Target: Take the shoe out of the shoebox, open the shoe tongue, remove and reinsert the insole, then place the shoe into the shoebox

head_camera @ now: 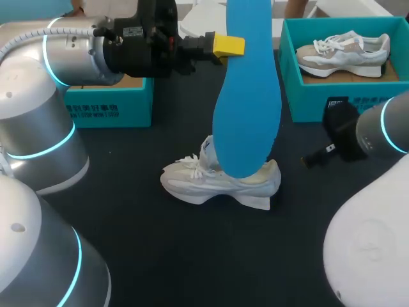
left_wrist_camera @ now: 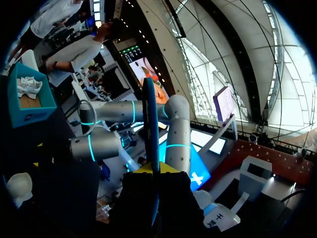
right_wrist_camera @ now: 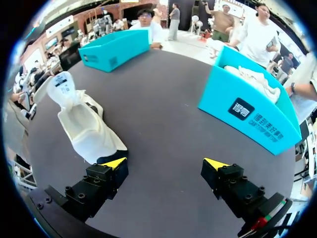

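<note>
blue insole (head_camera: pixel 246 96) is held upright in the air over the middle of the black table (head_camera: pixel 128 224), clamped around its narrow middle by the left gripper (head_camera: pixel 230 45), fingers pressed on both faces. in the left wrist view the insole (left_wrist_camera: pixel 151 119) shows edge-on, running straight out between the left gripper (left_wrist_camera: pixel 153 171) fingers. its lower end overlaps the white sneaker (head_camera: pixel 220 182) in the head view; cannot tell if it touches it. the sneaker stands on its sole on the table between the two boxes, toe toward the left arm's side, laces loose. right gripper (right_wrist_camera: pixel 166 163) is low over the table with its fingers wide apart and nothing between them; the sneaker (right_wrist_camera: pixel 84 124) sits just beside one finger, tongue pulled up. from the head view the right gripper (head_camera: pixel 339 137) is near the right teal shoebox (head_camera: pixel 307 102). that shoebox (right_wrist_camera: pixel 247 114) holds a second sneaker (head_camera: pixel 345 54), lying on its side. left teal shoebox (head_camera: pixel 115 105) sits under the left arm, well apart from the sneaker, contents hidden by the arm.
</note>
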`<act>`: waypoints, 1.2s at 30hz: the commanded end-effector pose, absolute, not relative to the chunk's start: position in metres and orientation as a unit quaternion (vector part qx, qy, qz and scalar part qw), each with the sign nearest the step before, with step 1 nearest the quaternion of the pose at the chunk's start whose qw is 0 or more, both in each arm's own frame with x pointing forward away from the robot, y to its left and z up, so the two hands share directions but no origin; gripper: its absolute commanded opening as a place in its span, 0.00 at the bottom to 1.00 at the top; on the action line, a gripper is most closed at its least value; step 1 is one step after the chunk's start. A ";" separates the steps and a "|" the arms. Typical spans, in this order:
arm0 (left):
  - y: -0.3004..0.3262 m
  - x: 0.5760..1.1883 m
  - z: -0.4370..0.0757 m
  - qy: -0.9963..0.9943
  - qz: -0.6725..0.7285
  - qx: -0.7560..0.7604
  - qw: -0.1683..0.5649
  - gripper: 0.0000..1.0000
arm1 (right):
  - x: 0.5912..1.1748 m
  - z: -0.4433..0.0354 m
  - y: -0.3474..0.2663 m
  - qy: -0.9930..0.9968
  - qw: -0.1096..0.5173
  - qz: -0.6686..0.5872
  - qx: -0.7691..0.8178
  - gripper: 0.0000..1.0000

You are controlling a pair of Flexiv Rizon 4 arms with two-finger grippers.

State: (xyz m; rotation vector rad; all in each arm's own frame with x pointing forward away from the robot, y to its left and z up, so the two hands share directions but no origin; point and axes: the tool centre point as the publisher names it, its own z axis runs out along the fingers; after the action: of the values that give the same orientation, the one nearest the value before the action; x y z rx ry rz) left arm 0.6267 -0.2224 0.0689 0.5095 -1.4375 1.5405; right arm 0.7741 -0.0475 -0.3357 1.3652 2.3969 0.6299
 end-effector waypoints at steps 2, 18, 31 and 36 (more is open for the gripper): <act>-0.224 0.627 0.069 -0.586 0.628 0.207 0.468 0.00 | 0.764 -0.315 -0.043 0.739 0.351 0.172 0.549 1.00; -0.224 0.627 0.069 -0.586 0.628 0.207 0.468 0.00 | 0.809 -0.308 -0.026 0.722 0.337 0.271 0.541 1.00; -0.224 0.627 0.069 -0.586 0.628 0.207 0.468 0.00 | 0.822 -0.291 -0.030 0.789 0.189 0.167 0.560 1.00; -0.224 0.627 0.069 -0.586 0.628 0.207 0.468 0.00 | 0.826 -0.286 -0.042 0.785 0.130 0.120 0.593 1.00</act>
State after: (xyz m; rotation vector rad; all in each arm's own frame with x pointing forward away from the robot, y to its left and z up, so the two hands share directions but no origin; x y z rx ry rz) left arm 0.6267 -0.2224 0.0689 0.5095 -1.4374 1.5406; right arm 0.8233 -0.0315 -0.2953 1.6030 2.1081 0.4958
